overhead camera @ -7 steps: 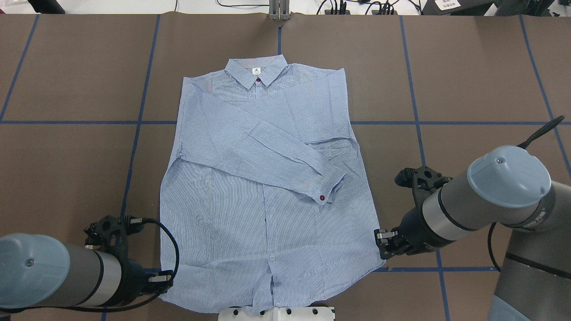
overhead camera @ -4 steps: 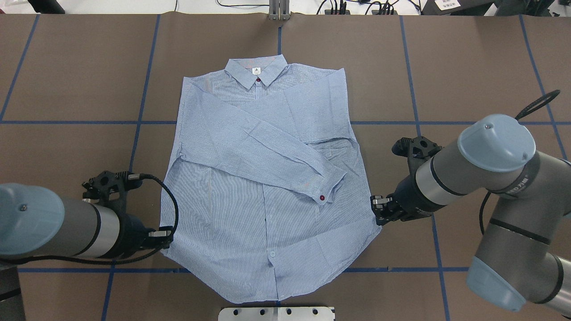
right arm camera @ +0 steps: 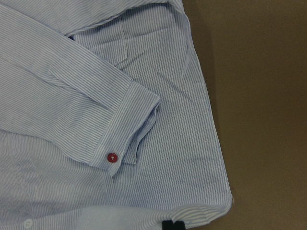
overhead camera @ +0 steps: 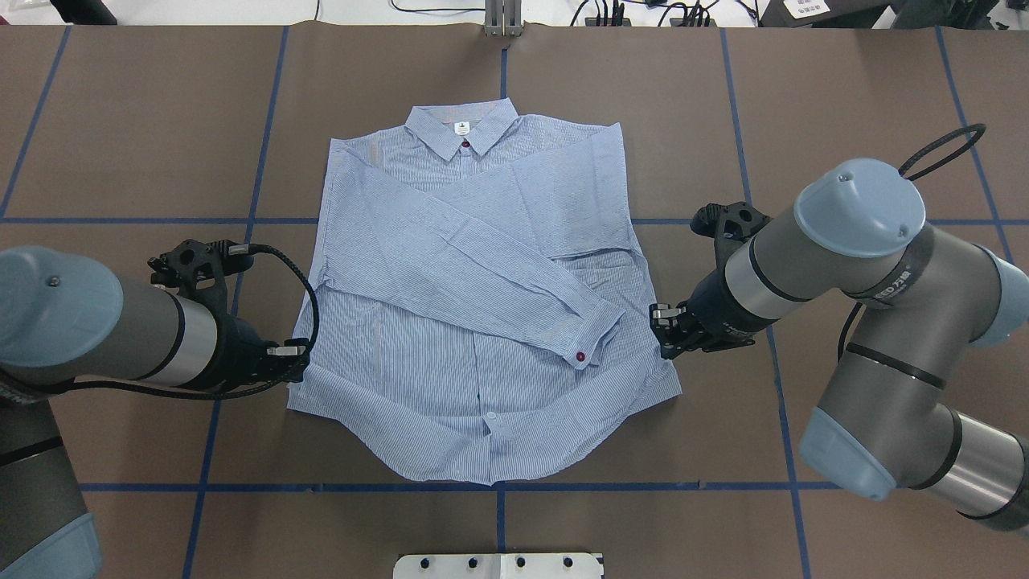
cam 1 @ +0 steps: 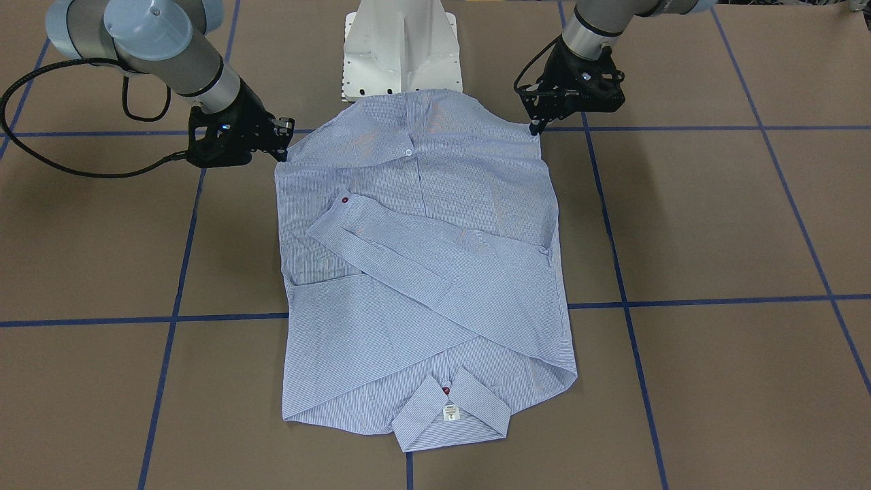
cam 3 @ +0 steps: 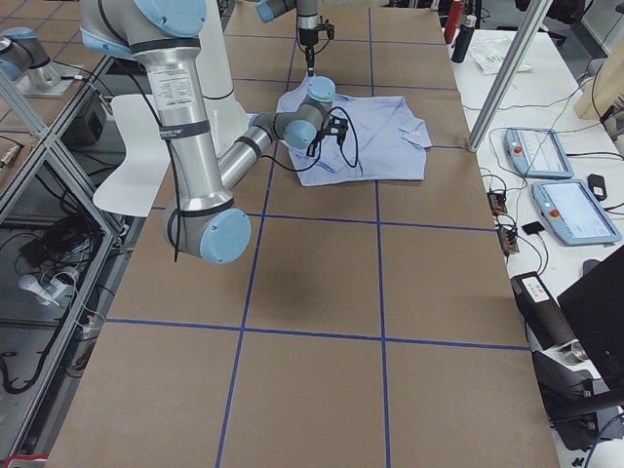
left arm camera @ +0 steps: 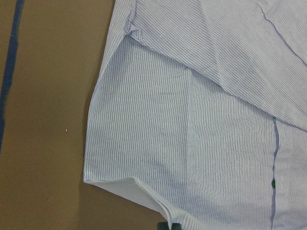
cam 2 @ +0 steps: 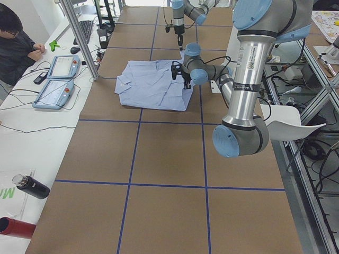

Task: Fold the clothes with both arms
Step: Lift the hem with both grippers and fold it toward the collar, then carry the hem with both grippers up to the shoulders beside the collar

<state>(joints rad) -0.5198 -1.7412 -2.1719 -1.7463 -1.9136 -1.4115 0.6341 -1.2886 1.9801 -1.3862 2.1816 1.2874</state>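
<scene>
the striped shirt (overhead camera: pixel 450 241) lies flat mid-table (overhead camera: pixel 120 145), collar (overhead camera: pixel 461 133) farthest from the robot, sleeves crossed over the chest. the left gripper (overhead camera: pixel 299 363) and right gripper (overhead camera: pixel 664 342) each look pinched on a hem corner. if one outruns the other, the fold skews. a thin pinch could slip, or the hem could drag the red-buttoned cuff (overhead camera: pixel 591 334).

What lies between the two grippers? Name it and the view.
Overhead view: the striped shirt, hem corners held by left gripper and right gripper, red-buttoned cuff lying on it.
</scene>
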